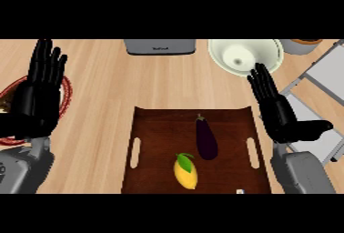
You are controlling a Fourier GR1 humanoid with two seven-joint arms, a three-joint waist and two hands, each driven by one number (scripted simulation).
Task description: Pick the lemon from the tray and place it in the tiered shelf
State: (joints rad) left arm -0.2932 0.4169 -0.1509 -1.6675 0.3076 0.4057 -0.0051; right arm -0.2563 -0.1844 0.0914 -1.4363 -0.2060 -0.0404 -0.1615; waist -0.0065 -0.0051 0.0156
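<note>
A yellow lemon [186,172] with a green leaf at its upper end lies on the dark brown wooden tray [151,136], toward its near edge, just beside the lower tip of a glossy purple eggplant [206,139] that stretches away from it. Neither hand has taken it: the right hand [280,114] hovers off the tray's right rim with its black fingers [263,82] straight and spread wide, holding nothing, and the left hand [37,93] rests open and upright near the view's left edge, over a red-rimmed basket [66,93] only partly visible. The likeliest trouble from here, as a judgement, is crowding: the lemon's smooth, rounded, tapering body sits so close to the eggplant that fingers closing around it may nudge or catch the slick eggplant instead, or send the lemon rolling across the tray's flat polished floor toward the slotted handle cut-outs. The tray's raised rim could also block a low sideways approach from the right. The tiered shelf [322,86], a pale grey frame of thin metal-looking bars with flat panels, stands at the right edge of the light, grained wooden table [101,82], partly out of view, so its tiers cannot be fully judged; a carried lemon might strike a bar on entry. A cream bowl-shaped vessel [245,55] and a grey appliance [160,46] sit at the far side.
</note>
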